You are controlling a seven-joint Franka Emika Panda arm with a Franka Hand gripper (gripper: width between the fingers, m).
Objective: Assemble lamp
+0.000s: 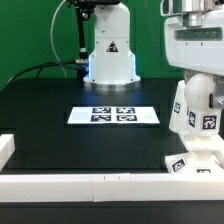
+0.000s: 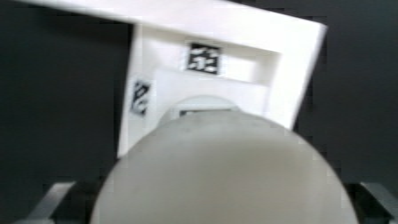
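Note:
The round white bulb, with square tags below it, hangs at the exterior view's right, right over the flat square base point(image 1: 186, 163), whose stem point(image 1: 203, 150) rises under it. My gripper point(image 1: 196, 78) comes down from above and is shut on the bulb. In the wrist view the bulb point(image 2: 214, 165) fills the space between my dark fingers point(image 2: 59, 200), and the tagged base point(image 2: 231, 55) lies beyond it.
The marker board point(image 1: 113, 114) lies flat in the middle of the black table. Long white border rails point(image 1: 70, 186) run along the front, with a white block point(image 1: 5, 150) at the left edge. The arm's pedestal point(image 1: 108, 50) stands at the back.

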